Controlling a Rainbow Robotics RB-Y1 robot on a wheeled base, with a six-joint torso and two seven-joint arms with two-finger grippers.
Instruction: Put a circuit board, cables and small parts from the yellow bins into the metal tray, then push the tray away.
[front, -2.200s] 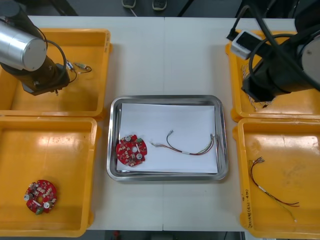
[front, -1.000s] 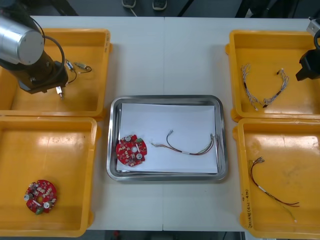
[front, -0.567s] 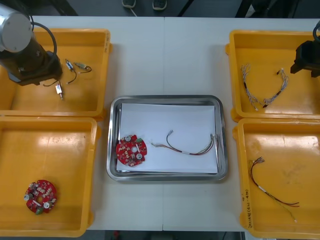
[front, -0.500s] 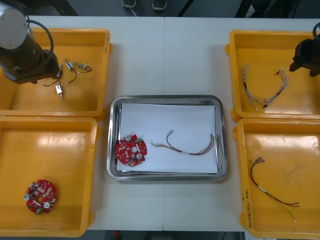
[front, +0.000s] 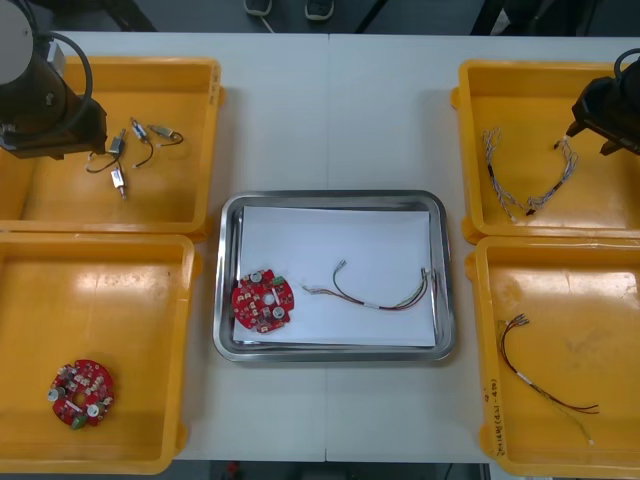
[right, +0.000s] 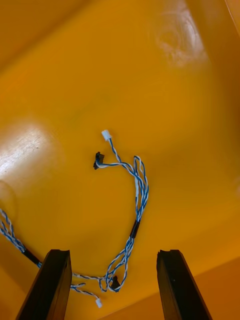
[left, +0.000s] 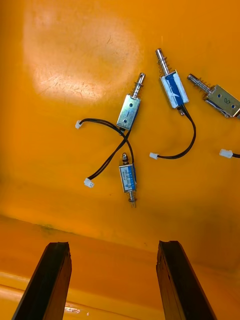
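**Desk** (front: 330, 110): light, with four yellow bins and a central tray.

**Metal tray** (front: 330, 197): centre of the frame, white inside. It holds one round red circuit board (front: 263, 302) at its lower left and a thin cable (front: 375, 295) to that board's right. The wire colours are hard to make out.

**Left tool** (left: 112, 245): upper left of the frame, above the upper-left bin (front: 205, 75). The arm is cut off by the frame's corner. Its fingers stand wide apart and hold nothing.

**Small metal parts** (left: 129, 112): they lie on that bin's floor beyond the fingertips, with black leads attached. One is cut off at the wrist picture's edge.

**Right tool** (right: 113, 252): upper right of the frame, over the upper-right bin (front: 470, 150) and partly cut off at the edge. Its fingers are spread and empty.

**Blue and white cable** (right: 137, 195): twisted, it lies on the bin floor, with its near end between the fingertips. A second length is partly hidden behind one finger.

**Lower-left bin** (front: 130, 290): holds a second circuit board (front: 80, 392).

**Lower-right bin** (front: 590, 290): cut off at the frame edge, it holds a red and yellow cable (front: 545, 385).
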